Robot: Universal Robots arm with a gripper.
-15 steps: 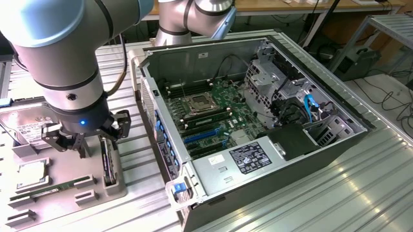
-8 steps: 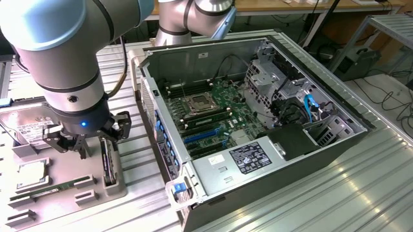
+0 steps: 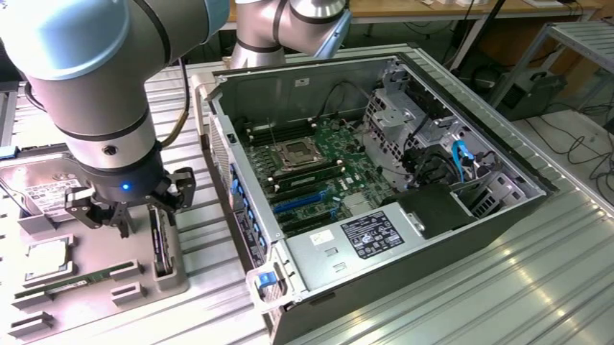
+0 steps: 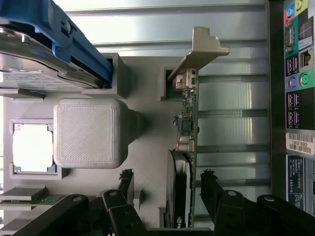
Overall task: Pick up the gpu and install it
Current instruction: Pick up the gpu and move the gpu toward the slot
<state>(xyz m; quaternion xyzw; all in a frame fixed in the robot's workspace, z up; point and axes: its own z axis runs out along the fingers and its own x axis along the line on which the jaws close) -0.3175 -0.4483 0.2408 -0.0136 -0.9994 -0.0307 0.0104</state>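
Claw (image 3: 134, 212) spread, its fingers (image 4: 210, 182) either side of the gpu (image 4: 189, 123), which stands on edge in a slot along the grey holder's (image 4: 142, 86) edge nearest the computer case (image 3: 287, 90). I judge this the pickup step, nothing gripped yet; a sound pinch calls for square contact on both faces. The card's slotted edge is hidden from me.

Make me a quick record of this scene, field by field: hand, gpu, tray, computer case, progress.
hand: open, straddling the gpu, not gripping it
gpu: upright on its edge in a slot of the grey tray
grey tray: also holds a hard drive and a processor
computer case: open, to the exterior view's right of the tray
progress: gpu not yet lifted
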